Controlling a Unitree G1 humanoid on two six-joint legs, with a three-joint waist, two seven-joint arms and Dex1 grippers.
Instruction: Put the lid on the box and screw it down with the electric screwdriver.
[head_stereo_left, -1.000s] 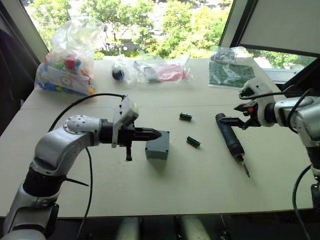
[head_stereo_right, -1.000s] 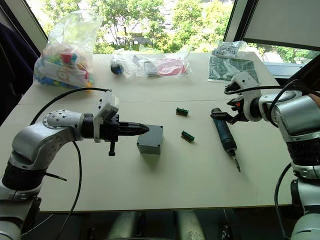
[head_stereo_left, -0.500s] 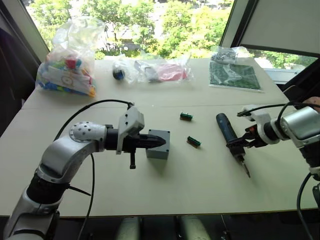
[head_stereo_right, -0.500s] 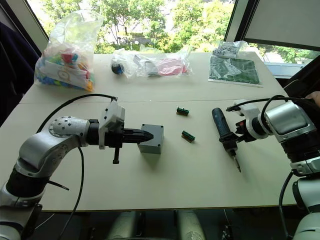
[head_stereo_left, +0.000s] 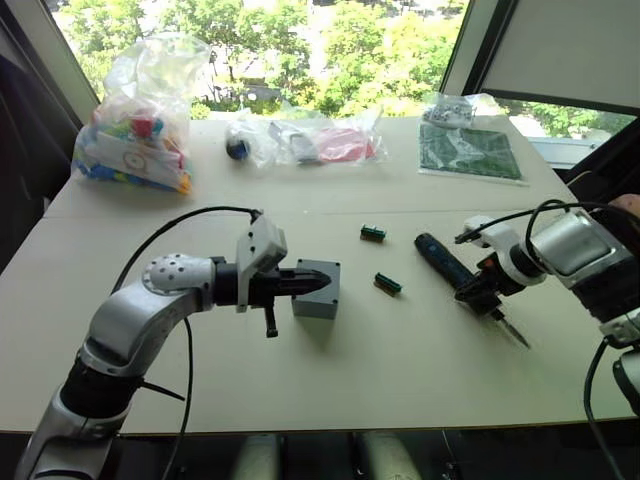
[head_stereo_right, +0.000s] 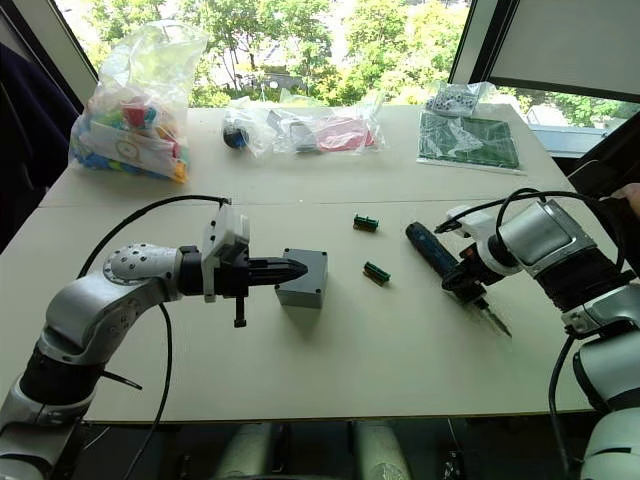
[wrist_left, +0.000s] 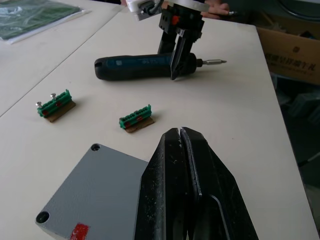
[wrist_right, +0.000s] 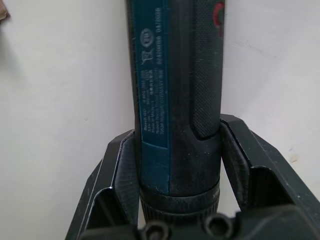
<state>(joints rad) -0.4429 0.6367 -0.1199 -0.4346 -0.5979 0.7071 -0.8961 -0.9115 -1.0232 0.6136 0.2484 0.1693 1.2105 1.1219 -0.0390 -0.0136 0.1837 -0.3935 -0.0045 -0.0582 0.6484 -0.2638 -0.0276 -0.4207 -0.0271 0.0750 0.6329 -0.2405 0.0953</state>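
Right end effector (head_stereo_right: 468, 281) is clamped round the electric screwdriver (head_stereo_right: 440, 262) lying on the counter (head_stereo_right: 380, 340), so it's the pick-up step. Left end effector (head_stereo_left: 322, 282), fingers together, hovers above the box (head_stereo_left: 318, 291), lid looks already on; next I'd guess lift and aim the bit at a corner screw.

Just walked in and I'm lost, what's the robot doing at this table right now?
The right gripper is clamped around the electric screwdriver, which lies on the table. The left gripper, fingers shut, hovers above the grey box. Two small green terminal blocks lie between them.
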